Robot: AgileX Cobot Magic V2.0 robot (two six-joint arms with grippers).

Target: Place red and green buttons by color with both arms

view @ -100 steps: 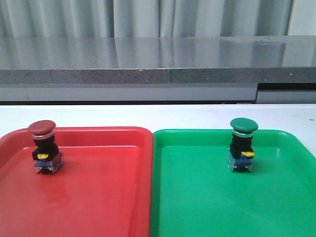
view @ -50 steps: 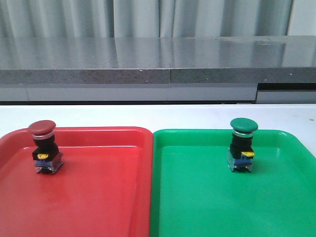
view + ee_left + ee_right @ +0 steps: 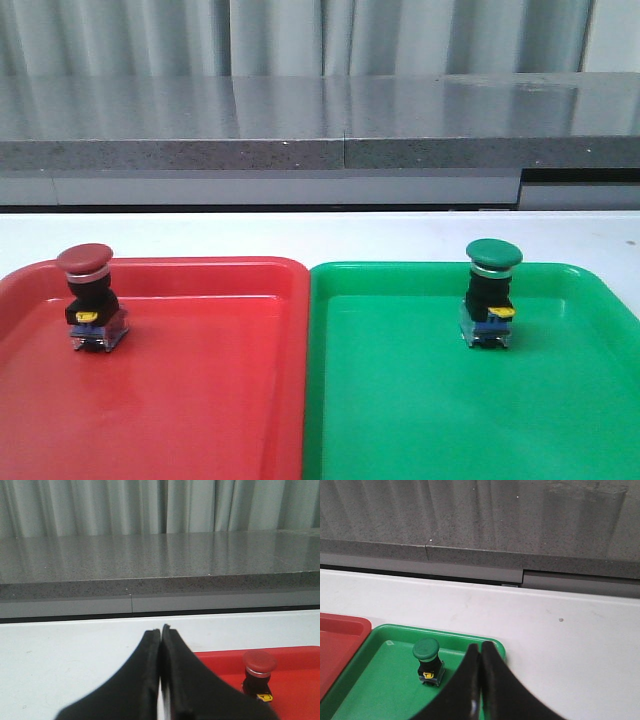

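Observation:
The red button (image 3: 88,300) stands upright at the far left of the red tray (image 3: 200,400). The green button (image 3: 491,295) stands upright toward the back of the green tray (image 3: 420,420). Neither arm shows in the front view. In the left wrist view my left gripper (image 3: 161,630) is shut and empty, held over the white table to one side of the red button (image 3: 258,675). In the right wrist view my right gripper (image 3: 481,646) is shut and empty, near the green tray's corner (image 3: 497,647), with the green button (image 3: 427,661) apart from it.
The two trays lie side by side, touching, on a white table (image 3: 320,235). A grey stone ledge (image 3: 320,150) runs along the back, with a corrugated wall behind it. A corner of the red tray (image 3: 340,645) shows in the right wrist view.

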